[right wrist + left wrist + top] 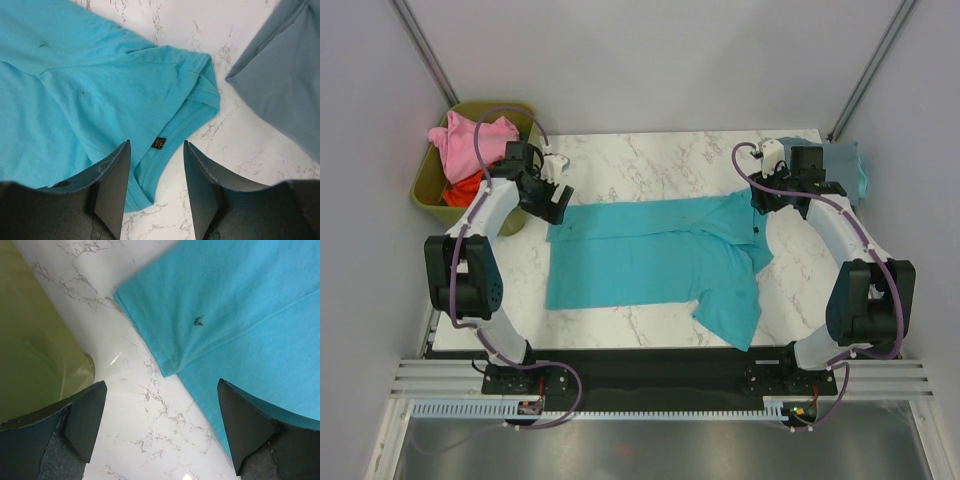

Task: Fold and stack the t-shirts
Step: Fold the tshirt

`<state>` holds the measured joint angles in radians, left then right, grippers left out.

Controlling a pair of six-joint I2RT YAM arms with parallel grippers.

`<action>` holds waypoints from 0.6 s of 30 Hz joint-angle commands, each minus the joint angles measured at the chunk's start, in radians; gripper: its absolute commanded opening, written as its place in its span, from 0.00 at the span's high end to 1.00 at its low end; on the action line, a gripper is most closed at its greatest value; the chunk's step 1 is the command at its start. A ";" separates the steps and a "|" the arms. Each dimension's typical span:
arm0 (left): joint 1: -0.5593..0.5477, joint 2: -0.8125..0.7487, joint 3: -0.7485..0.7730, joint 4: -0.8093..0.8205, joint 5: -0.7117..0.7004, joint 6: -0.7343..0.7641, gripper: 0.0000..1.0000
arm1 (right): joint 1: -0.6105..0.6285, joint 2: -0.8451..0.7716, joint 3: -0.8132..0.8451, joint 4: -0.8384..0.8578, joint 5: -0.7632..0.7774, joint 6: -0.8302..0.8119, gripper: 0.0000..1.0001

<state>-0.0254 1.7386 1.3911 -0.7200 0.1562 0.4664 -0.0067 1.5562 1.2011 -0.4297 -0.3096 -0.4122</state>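
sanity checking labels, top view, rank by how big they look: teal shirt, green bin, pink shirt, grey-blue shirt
1. teal shirt
2. green bin
3. pink shirt and grey-blue shirt look about alike, both partly hidden, so not ranked

White marble-patterned table (650,160). A teal shirt (640,255) lies flat across it, reaching from the left gripper (161,384) to the right gripper (156,145). Just ahead of the left gripper's open fingers sits a folded corner of the shirt's hem, with bare marble below and to the left of them. The shirt's collar, with a small dark label, lies between the right gripper's parted fingers. Ahead and to the right of that gripper lies a grey shirt (280,75), with a strip of bare marble separating it from the teal one.
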 commanded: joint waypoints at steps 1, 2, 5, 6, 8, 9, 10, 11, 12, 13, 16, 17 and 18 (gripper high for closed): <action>0.002 -0.042 0.042 0.011 -0.026 -0.043 0.01 | 0.002 -0.036 0.012 0.009 -0.011 0.012 0.46; 0.002 -0.045 0.042 0.011 -0.024 -0.043 0.01 | 0.002 -0.038 0.012 0.009 -0.016 0.016 0.46; -0.001 -0.054 0.046 0.010 -0.004 -0.055 0.01 | 0.002 -0.038 0.008 0.002 -0.051 0.004 0.46; -0.007 -0.057 0.046 0.007 0.018 -0.058 0.01 | 0.029 -0.036 0.008 -0.004 -0.057 -0.006 0.46; -0.019 -0.065 0.039 0.002 0.035 -0.063 0.01 | 0.040 -0.010 0.024 -0.055 -0.100 -0.029 0.46; -0.036 -0.065 0.025 0.001 0.037 -0.063 0.01 | 0.042 0.005 0.038 -0.082 -0.129 -0.055 0.46; -0.044 -0.065 0.016 0.001 0.037 -0.063 0.01 | 0.045 0.019 0.069 -0.139 -0.182 -0.065 0.46; -0.053 -0.065 0.006 0.001 0.037 -0.063 0.01 | 0.056 0.056 0.086 -0.171 -0.213 -0.077 0.47; -0.073 -0.062 -0.010 0.001 0.037 -0.063 0.01 | 0.065 0.074 0.103 -0.205 -0.238 -0.098 0.47; -0.085 -0.057 -0.018 0.001 0.037 -0.063 0.01 | 0.076 0.091 0.126 -0.254 -0.256 -0.108 0.48; -0.139 -0.033 -0.030 0.001 0.037 -0.063 0.01 | 0.126 0.130 0.117 -0.273 -0.278 -0.140 0.48; -0.152 -0.024 -0.038 0.001 0.037 -0.063 0.01 | 0.152 0.142 0.115 -0.274 -0.279 -0.149 0.49; -0.172 -0.005 -0.040 0.001 0.037 -0.063 0.01 | 0.165 0.149 0.115 -0.276 -0.279 -0.158 0.49</action>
<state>-0.1574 1.7237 1.3628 -0.7208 0.1665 0.4343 0.1143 1.6844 1.2953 -0.6380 -0.5110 -0.5072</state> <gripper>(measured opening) 0.991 0.515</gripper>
